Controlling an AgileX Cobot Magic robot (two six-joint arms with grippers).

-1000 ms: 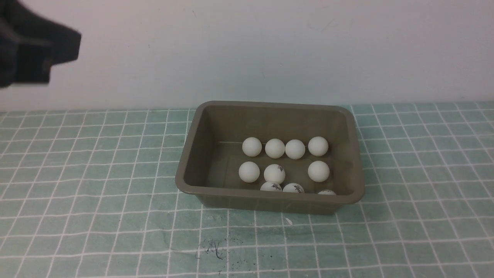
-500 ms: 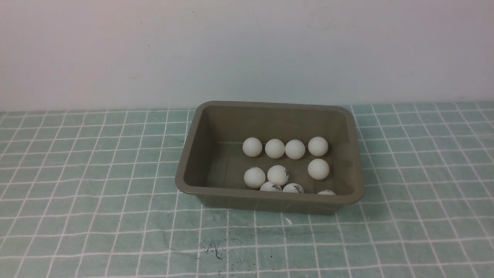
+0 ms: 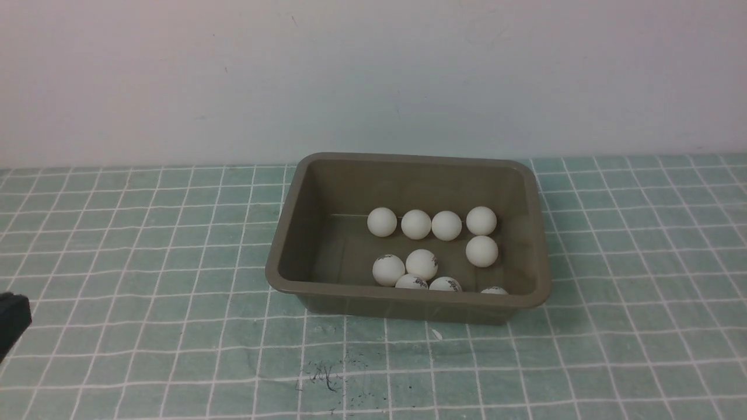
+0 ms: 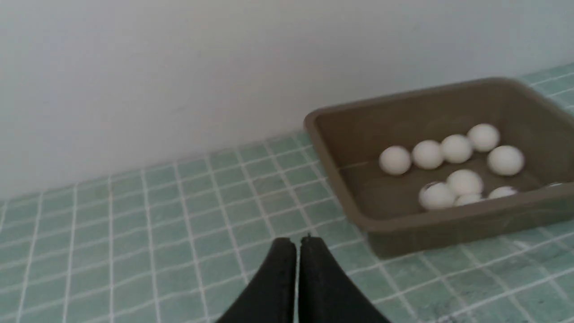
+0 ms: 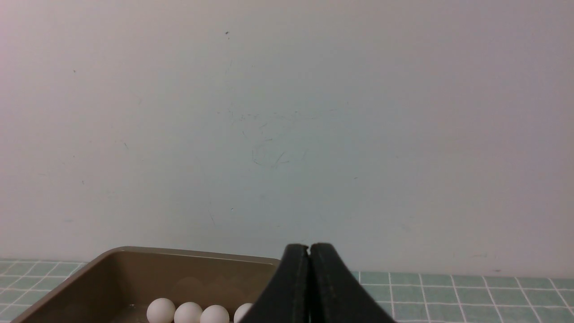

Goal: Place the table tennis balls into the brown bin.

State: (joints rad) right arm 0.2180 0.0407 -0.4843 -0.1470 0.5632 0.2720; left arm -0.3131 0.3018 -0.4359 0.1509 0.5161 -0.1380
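The small matte white table tennis balls (image 3: 446,226) all lie inside the olive-brown rectangular plastic bin (image 3: 279,274); the front pair has rolled together and settled since a second ago. No ball shows on the green gridded table (image 3: 146,326). The left gripper (image 4: 297,242) has come down some way, fingers pressed together, empty; the right gripper (image 5: 309,248) has stayed still, also shut and empty. The task looks finished.

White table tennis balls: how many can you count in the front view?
10, all inside the olive-brown plastic bin: four in the far row, one below its right end, two mid-floor, three half-hidden behind the near wall.
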